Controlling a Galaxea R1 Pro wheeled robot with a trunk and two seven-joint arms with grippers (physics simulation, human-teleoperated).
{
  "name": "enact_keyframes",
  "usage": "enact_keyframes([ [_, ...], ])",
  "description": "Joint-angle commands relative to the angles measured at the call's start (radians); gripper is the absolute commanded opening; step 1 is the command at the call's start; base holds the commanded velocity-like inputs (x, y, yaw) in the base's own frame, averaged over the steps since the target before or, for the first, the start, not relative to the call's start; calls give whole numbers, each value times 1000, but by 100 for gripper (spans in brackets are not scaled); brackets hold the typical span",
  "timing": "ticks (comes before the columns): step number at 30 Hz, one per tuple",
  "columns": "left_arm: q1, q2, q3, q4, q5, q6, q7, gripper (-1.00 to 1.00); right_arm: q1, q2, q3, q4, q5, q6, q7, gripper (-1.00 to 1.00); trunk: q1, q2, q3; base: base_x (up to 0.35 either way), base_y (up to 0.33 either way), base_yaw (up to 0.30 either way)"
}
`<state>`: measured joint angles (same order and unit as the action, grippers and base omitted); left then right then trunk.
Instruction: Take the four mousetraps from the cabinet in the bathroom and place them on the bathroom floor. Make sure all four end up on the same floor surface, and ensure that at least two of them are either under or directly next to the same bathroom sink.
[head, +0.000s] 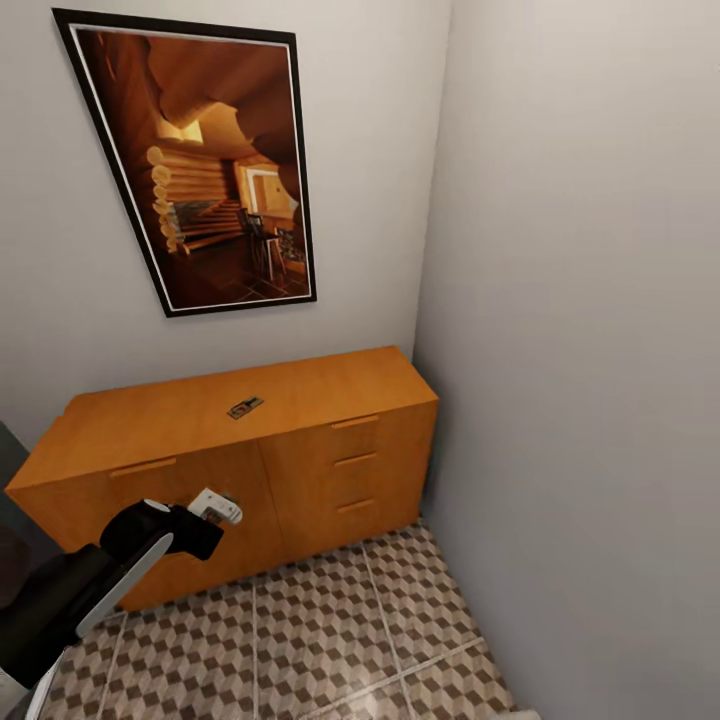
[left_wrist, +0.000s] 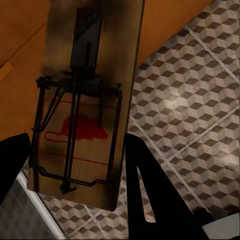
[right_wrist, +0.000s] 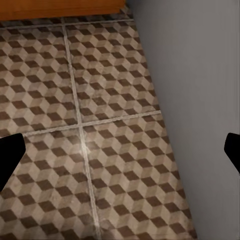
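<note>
One mousetrap (head: 245, 407) lies flat on top of the orange-brown cabinet (head: 310, 470), near the middle. A second mousetrap (left_wrist: 82, 105), a wooden board with dark wire and a red spot, is held by my left gripper (left_wrist: 77, 170), which is shut on it. In the head view that left gripper (head: 205, 515) hovers in front of the cabinet's left half, above the bathroom floor (head: 330, 630). My right gripper (right_wrist: 120, 152) is open over cube-patterned floor tiles (right_wrist: 110, 100), nothing between its fingers. The bathroom sink is out of view.
A grey wall (head: 580, 350) closes the right side and meets the cabinet's right end. A framed picture (head: 200, 150) hangs above the cabinet. Three drawer handles (head: 355, 460) show on the cabinet's right column, all drawers shut.
</note>
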<state>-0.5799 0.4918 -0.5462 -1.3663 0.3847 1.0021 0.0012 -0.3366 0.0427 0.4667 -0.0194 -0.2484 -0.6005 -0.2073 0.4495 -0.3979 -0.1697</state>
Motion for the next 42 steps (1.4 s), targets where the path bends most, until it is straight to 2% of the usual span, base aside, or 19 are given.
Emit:
enact_keyframes([
  [1,-1,-2,-3,29,0,-2,0,-100,-1,0,9,1,-6,-3,-4,100,0,-2,-2,-26,-15,0],
  [3,-1,-10,-3,90,0,-34,0,-100,-1,0,9,1,-6,-2,-4,100,0,-2,-2,-17,-10,0],
  [6,-1,-32,-3,240,3,-185,-2,-100,-1,0,9,1,-6,-2,-4,100,0,-2,-2,-6,-4,0],
  [11,0,-100,-5,648,6,-587,-4,-100,-1,-1,9,1,-6,-3,-4,100,0,-2,-2,-1,-1,0],
  [12,0,-110,-6,696,6,-626,-6,-100,-1,-1,9,1,-6,-3,-4,100,0,-2,-2,0,0,0],
  [14,0,-160,-5,899,6,-791,-23,-100,-1,-1,9,1,-6,-3,-4,100,0,-2,-2,0,0,0],
  [15,0,-173,-5,949,6,-830,-30,-100,-1,-1,9,1,-6,-3,-4,100,0,-2,-2,0,0,0],
  [18,1,-240,-4,1229,10,-1024,-74,-100,-1,-1,9,1,-6,-2,-4,100,0,-2,-2,0,0,0],
  [19,2,-251,-4,1281,11,-1086,-80,-100,-1,-1,9,1,-6,-2,-4,100,0,-2,-2,0,0,0],
  [21,3,-268,-3,1371,13,-1258,-84,-100,-1,-1,9,1,-6,-2,-4,100,0,-2,-2,0,0,0],
  [22,4,-272,-3,1387,14,-1304,-84,-100,-1,-1,9,1,-6,-2,-4,100,0,-2,-2,0,0,0],
  [24,10,-284,-2,1422,15,-1440,-84,-100,-1,-1,9,1,-6,-2,-4,100,0,-2,-2,0,0,0],
  [26,23,-290,-1,1436,15,-1503,-84,-100,-1,-1,9,1,-6,-2,-4,100,0,-2,-2,0,0,0],
  [32,49,-293,0,1445,16,-1551,-84,-100,-1,-1,9,1,-6,-3,-4,100,0,-2,-2,0,0,0],
  [35,74,-295,0,1446,16,-1642,-80,-100,-1,-1,8,-1,-6,-4,-4,100,0,-2,-2,0,0,0],
  [38,97,-297,0,1446,17,-1705,-78,-100,-1,0,8,-2,-7,-4,-4,100,0,-2,-2,0,0,0],
  [42,136,-303,0,1446,21,-1753,-76,-100,-1,-1,7,-3,-10,-9,-5,100,0,-2,-2,0,0,0],
])
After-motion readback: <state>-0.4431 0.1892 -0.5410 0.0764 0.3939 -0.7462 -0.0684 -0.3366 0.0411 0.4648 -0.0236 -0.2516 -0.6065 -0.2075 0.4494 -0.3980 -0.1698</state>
